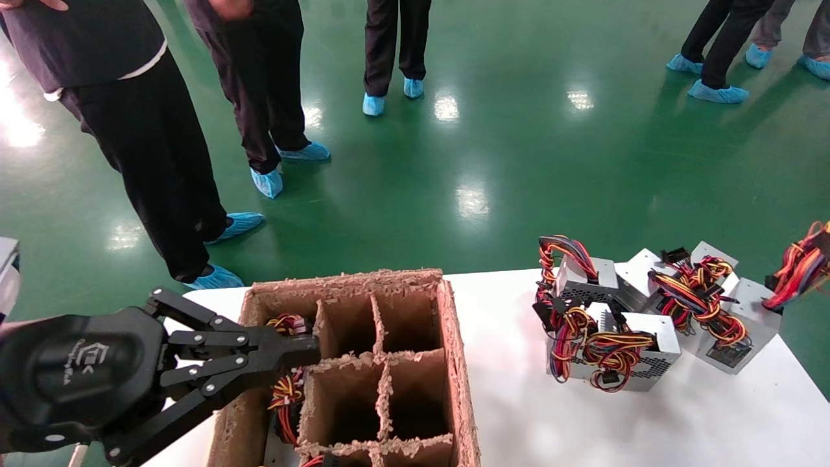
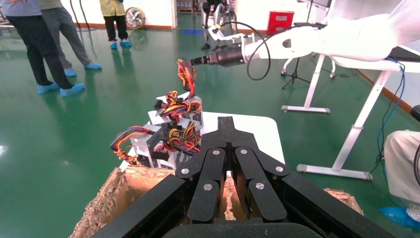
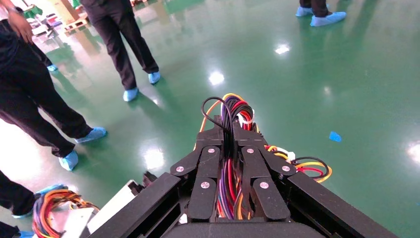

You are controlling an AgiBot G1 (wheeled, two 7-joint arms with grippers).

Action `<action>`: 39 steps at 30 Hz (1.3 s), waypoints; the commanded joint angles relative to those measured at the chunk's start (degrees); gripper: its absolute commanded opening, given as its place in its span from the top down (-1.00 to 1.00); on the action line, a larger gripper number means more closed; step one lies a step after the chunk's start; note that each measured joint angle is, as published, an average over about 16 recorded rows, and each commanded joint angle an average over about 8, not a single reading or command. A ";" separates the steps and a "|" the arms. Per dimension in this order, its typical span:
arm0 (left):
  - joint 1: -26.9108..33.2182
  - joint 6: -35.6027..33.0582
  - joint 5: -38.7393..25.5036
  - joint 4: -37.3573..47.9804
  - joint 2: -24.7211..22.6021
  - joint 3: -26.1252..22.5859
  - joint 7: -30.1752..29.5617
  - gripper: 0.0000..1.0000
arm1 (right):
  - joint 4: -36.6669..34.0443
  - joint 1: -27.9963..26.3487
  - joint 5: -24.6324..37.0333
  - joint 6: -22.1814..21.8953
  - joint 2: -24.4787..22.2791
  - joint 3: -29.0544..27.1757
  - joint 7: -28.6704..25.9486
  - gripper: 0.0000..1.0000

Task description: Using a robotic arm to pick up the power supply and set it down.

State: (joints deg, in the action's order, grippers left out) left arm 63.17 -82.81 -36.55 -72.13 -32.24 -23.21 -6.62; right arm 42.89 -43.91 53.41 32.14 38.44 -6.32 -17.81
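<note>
Several silver power supplies [image 1: 639, 353] with red, yellow and black wire bundles lie in a pile on the white table [image 1: 532, 415], also seen in the left wrist view as the power supplies [image 2: 168, 134]. My right gripper [image 3: 228, 133] is shut on the wire bundle [image 3: 229, 173] of the rightmost power supply [image 1: 746, 324]. Its wires [image 1: 801, 266] rise toward the right edge of the head view, while its box sits at the pile. From the left wrist camera that right gripper [image 2: 195, 62] shows pinching the bundle [image 2: 185, 74]. My left gripper [image 1: 305, 350] is shut and empty over the cardboard box.
A brown cardboard box [image 1: 454, 363] with divided compartments stands at the table's left; coloured wires [image 1: 288, 389] show in its left compartments. Several people in blue shoe covers [image 1: 266, 181] stand on the green floor beyond the table.
</note>
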 commanded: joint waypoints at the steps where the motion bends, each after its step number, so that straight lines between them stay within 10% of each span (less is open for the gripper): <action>1: 0.00 0.00 0.00 0.00 0.00 0.00 0.00 1.00 | -1.23 -0.39 -0.01 0.55 0.12 -0.06 0.67 1.00; 10: 0.00 0.00 0.00 0.00 0.00 0.00 0.00 1.00 | -2.40 0.39 -0.56 2.02 -0.98 -1.23 2.45 -0.95; 39: 0.00 0.00 0.01 0.00 0.00 -0.01 0.00 1.00 | 8.53 5.36 -2.55 -0.01 -2.80 -5.19 2.81 -1.00</action>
State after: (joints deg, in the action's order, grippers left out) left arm 63.18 -82.80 -36.54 -72.13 -32.24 -23.22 -6.62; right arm 51.32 -38.49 50.89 32.16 35.64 -11.49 -15.07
